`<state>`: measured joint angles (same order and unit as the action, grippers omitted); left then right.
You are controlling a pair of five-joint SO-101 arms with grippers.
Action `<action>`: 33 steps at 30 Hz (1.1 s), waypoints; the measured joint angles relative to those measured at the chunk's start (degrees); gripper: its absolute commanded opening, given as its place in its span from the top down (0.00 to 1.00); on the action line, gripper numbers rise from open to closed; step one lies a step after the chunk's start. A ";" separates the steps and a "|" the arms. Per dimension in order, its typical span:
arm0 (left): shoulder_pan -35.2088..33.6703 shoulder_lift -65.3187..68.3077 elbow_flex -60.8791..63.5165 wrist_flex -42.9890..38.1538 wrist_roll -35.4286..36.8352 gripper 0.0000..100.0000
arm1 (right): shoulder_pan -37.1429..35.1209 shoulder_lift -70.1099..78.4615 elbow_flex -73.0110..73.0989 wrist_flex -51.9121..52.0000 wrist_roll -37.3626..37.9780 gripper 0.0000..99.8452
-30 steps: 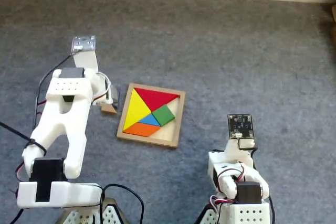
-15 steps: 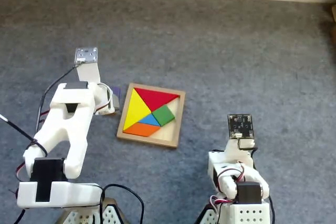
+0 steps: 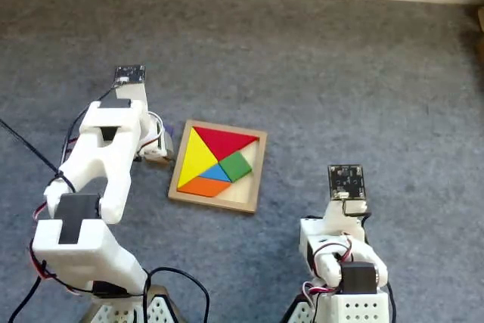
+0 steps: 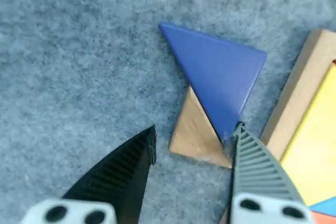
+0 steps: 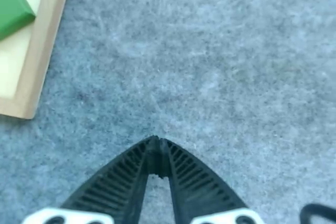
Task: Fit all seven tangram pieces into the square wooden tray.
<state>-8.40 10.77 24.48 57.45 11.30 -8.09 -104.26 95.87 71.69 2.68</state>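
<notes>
Left gripper (image 4: 195, 129) spread wide astride tan triangle (image 4: 195, 139), blue triangle (image 4: 218, 72) touching it, wooden tray (image 4: 294, 93) just beside, right gripper (image 5: 156, 142) closed over grey carpet (image 5: 220, 66)

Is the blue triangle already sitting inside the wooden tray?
No, the blue triangle lies on the carpet outside the rim of the wooden tray, against a tan triangle.

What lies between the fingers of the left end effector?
In the left wrist view, a plain wooden triangle lies between the left end effector's open fingers, touching the blue triangle.

tray (image 3: 249, 187): 1 | pieces inside (image 3: 224, 142): 5 | loose pieces (image 4: 218, 69): 2 | arms (image 3: 106, 156): 2
</notes>
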 measured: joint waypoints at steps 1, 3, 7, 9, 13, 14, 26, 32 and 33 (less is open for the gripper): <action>0.00 0.09 -0.18 0.00 0.53 0.78 | 0.00 0.00 0.00 0.00 0.00 1.00; 0.00 0.09 -0.35 0.18 1.23 0.78 | 0.00 0.00 0.00 0.00 0.00 1.00; 0.09 0.26 -0.35 0.18 1.58 0.82 | 0.00 0.00 0.00 0.00 0.00 1.00; 0.09 0.26 -0.44 0.18 1.58 0.82 | 0.00 0.00 0.00 0.00 0.00 1.00; 0.09 0.26 -0.44 0.18 1.76 0.82 | 0.00 0.00 0.00 0.00 0.00 1.00; 0.09 0.26 -0.44 0.18 1.76 0.82 | 0.00 0.00 0.00 0.00 0.00 1.00; 0.09 0.26 -0.44 0.44 1.76 0.86 | 0.00 0.00 0.00 0.00 0.00 1.00; 0.09 0.26 -0.44 0.79 1.76 0.87 | 0.00 0.00 0.00 0.00 0.00 1.00; 0.09 0.26 -0.44 0.79 1.76 0.87 | 0.00 0.00 0.00 0.00 0.00 1.00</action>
<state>-8.31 11.03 24.04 58.24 13.05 -8.09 -104.26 95.87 71.69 2.68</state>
